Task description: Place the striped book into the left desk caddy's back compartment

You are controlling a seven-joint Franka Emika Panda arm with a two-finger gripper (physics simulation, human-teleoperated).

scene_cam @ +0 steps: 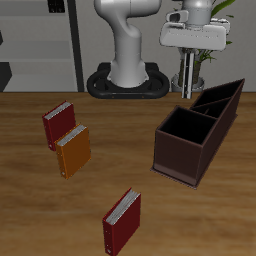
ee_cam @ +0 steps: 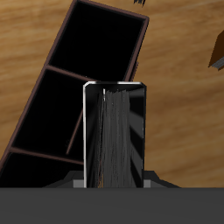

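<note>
My gripper (scene_cam: 188, 82) is high over the back of the table and shut on the striped book (scene_cam: 187, 70), which hangs upright and edge-on between the fingers. In the wrist view the book (ee_cam: 114, 131) shows narrow black, grey and white stripes and is clamped between the two fingers (ee_cam: 80, 131). The left desk caddy (scene_cam: 170, 160) is a dark brown open box with several compartments, standing below the gripper and nearer the table's front edge. In the wrist view its compartments (ee_cam: 105, 35) lie to the left of and above the book, partly covered by it.
A dark red book (scene_cam: 57, 124) and an orange book (scene_cam: 73, 150) stand together away from the caddy. Another dark red book (scene_cam: 122, 221) stands near the table's front edge. The robot's base (scene_cam: 128, 80) stands at the back.
</note>
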